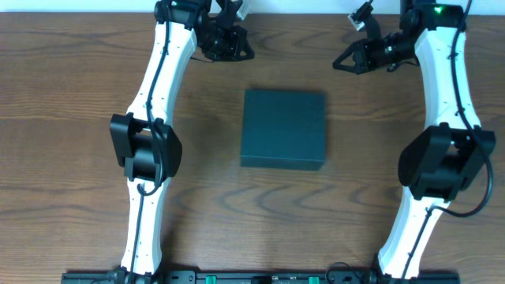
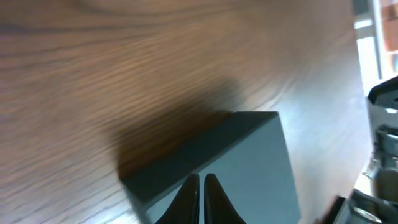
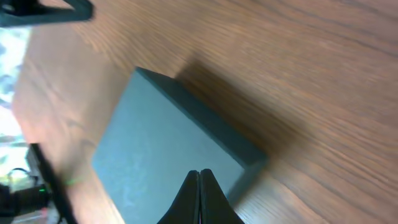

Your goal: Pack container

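No brand, label or writing on the container [image 1: 283, 128] anywhere you look, top or sides, it's just plain matte dark teal. It's sitting flat in the middle of the wooden table [image 1: 79, 79] with the lid down, edges lined up square with the table edges.

You've got bare wood all the way around it. The left gripper [image 1: 237, 49] is up at the far edge, off the container's far-left corner and well apart from it. The right gripper [image 1: 341, 63] is at the far edge too, just past the far-right corner, tips pointing toward the left arm. Neither one is touching the box, and both elbows sit out wide to either side of it.

Jaws: both are closed tight with nothing between them. Your left wrist view shows the fingers [image 2: 211, 202] with only a hairline gap, and the right wrist view shows the fingertips [image 3: 193, 202] pressed together.

The wrist views give you a closer look at the container's side walls and the dark shadow it throws on the wood. The overhead is the only one showing the whole box outline and both arms.
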Controlling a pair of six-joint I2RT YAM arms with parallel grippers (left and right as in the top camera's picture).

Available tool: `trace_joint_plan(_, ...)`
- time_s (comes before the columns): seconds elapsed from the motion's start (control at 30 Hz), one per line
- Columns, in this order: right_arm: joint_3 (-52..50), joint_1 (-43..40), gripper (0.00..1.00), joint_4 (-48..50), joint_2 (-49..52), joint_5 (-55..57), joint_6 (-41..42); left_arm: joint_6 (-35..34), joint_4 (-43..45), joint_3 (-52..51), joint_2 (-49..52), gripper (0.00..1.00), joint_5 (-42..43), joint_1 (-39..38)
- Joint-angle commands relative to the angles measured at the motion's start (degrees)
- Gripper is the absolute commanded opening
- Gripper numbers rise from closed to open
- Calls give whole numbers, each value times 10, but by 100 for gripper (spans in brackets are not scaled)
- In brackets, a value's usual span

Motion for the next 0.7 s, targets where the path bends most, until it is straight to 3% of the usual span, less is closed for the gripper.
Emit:
trace_joint_plan(0.0, 3, 4, 2, 5, -62, 61, 6, 30, -13, 16, -68, 6, -96, 0)
trace_joint_plan(0.17, 3, 5, 1, 75, -162, 123, 24, 82, 13, 16, -162, 6, -196, 0)
trace_joint_plan(0.33, 3, 9, 2, 166, -258, 132, 26, 113, 68, 16, -253, 6, -224, 0)
trace_joint_plan(0.53, 0, 15, 1, 129, -357, 188, 30, 136, -27, 7, -335, 6, -224, 3)
trace_joint_plan(0.67, -32, 14, 1, 105, -431, 197, 30, 144, -11, -82, -422, 6, -231, 8)
